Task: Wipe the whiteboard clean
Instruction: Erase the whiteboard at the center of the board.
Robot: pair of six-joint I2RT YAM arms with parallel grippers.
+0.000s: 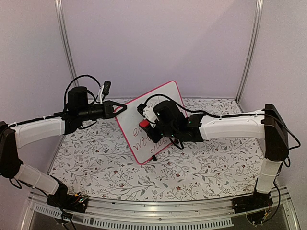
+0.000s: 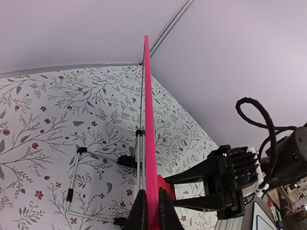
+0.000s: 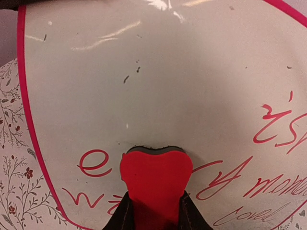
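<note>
Taking in the big picture first: the floral table (image 1: 96, 158) lies under both arms, and the whiteboard (image 1: 165, 90) stands tilted on it, pinned between the two tools. The left gripper (image 1: 120, 109) is clenched on the board's pink frame, one finger either side of the edge, with the wire stand (image 2: 76, 182) out on the far side of those fingers. The right gripper (image 3: 153, 211) is clamped on the red eraser (image 3: 156, 175), and its felt face sits flat against the board just ahead of the fingertips. Beyond the eraser it's clean white with a few specks. To either side of it and lower down, the red handwriting (image 3: 276, 184) is not yet wiped, so this job looks partway done at best.

Now the danger. Push too hard through that eraser and the board could rock back on its stand or slide in the left gripper's pinch, which bites only a thin frame. Sweep sideways too fast and the eraser may twist between the right fingers. And the lowest strokes sit close to the frame beside those fingertips: overshoot there and the eraser runs off the board's edge.
</note>
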